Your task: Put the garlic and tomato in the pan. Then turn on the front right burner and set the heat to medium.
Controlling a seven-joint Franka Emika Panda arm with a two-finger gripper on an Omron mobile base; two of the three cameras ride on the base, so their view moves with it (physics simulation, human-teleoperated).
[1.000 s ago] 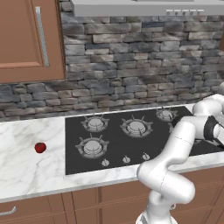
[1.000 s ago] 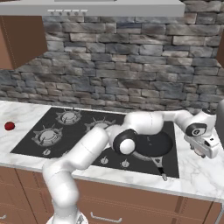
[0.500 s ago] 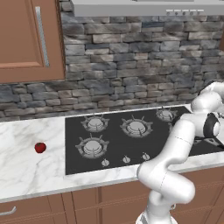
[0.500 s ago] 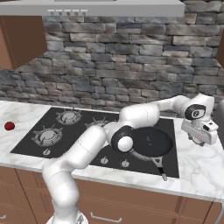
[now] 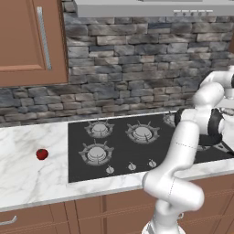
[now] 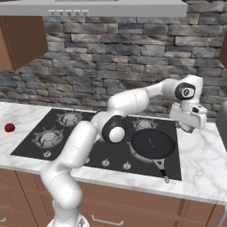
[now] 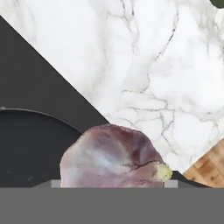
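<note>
Arm stretched far right; gripper (image 6: 189,125) raised above the marble counter (image 6: 201,155) just right of the cooktop (image 6: 88,146), and the hand view shows the garlic (image 7: 114,157), a pale pink-purple bulb, sitting close up between the finger tips, so the jaws are closed on it at partial width. Pan (image 6: 153,144) sits on the front right burner, just left of and below the gripper, its short handle pointing toward the front edge. Tomato (image 5: 42,154) rests on the counter left of the cooktop, well apart from the pan.
</note>
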